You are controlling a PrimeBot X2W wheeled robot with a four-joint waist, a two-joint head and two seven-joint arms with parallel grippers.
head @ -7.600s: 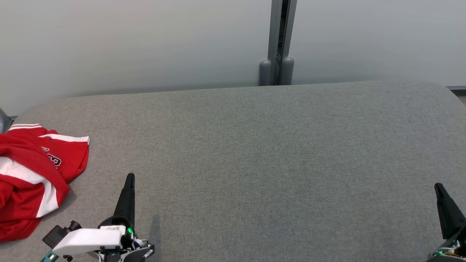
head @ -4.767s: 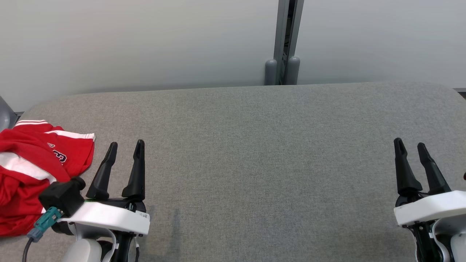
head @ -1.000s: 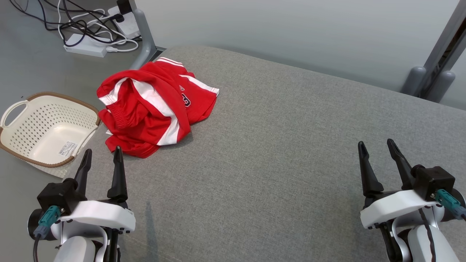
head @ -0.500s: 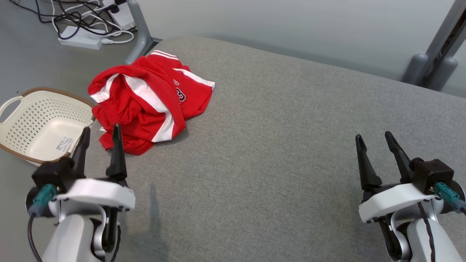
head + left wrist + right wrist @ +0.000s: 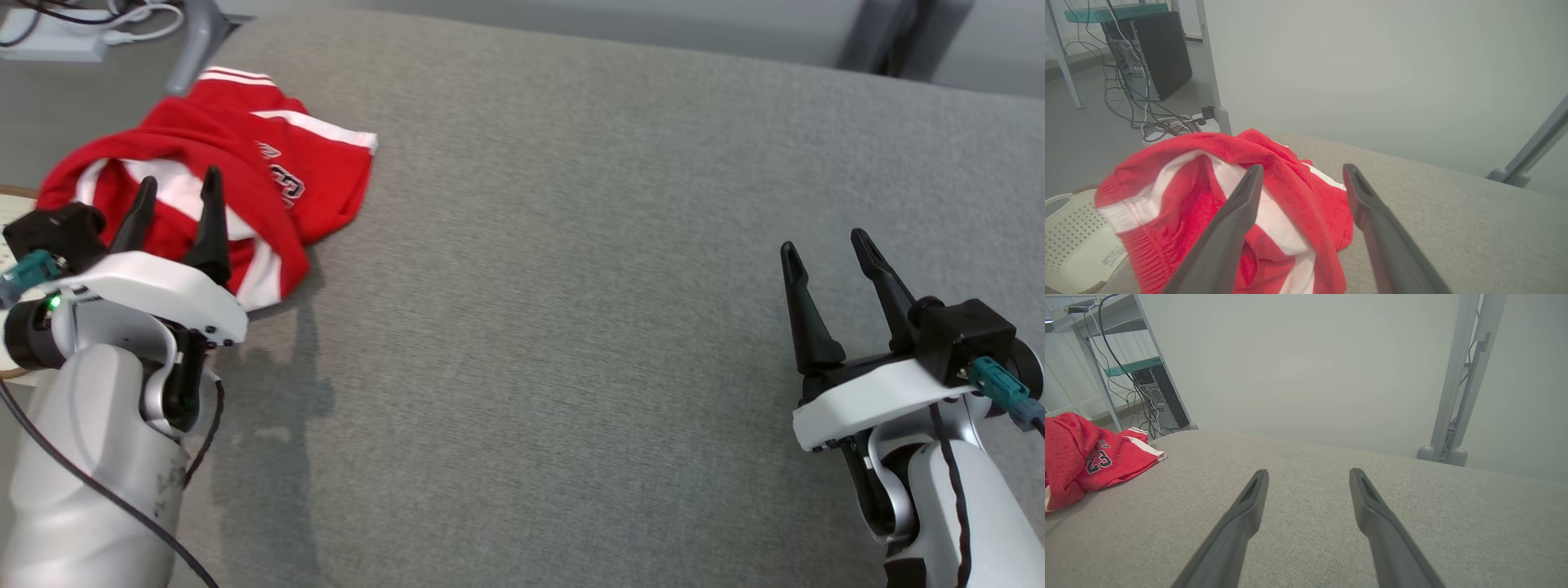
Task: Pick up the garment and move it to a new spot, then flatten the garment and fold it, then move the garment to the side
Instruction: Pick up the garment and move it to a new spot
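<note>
The garment (image 5: 286,175) is a crumpled red sports piece with white stripes and a dark number, heaped at the far left of the grey padded table (image 5: 571,245). My left gripper (image 5: 178,184) hovers open over its near edge, fingers apart and holding nothing. In the left wrist view the red cloth (image 5: 1180,204) lies right under and between the open fingers (image 5: 1237,216). My right gripper (image 5: 824,243) stands open above bare table at the right, far from the cloth. From the right wrist, the garment (image 5: 1090,461) sits far to the left.
A cream perforated basket (image 5: 1069,241) stands on the floor beside the table's left end. Cables and a power strip (image 5: 57,41) lie on the floor beyond it, near a grey table leg (image 5: 192,45). A pale wall closes the far side.
The head camera has tilted down and swung left. My left gripper has reached forward over the garment's near edge. The right gripper has also reached forward.
</note>
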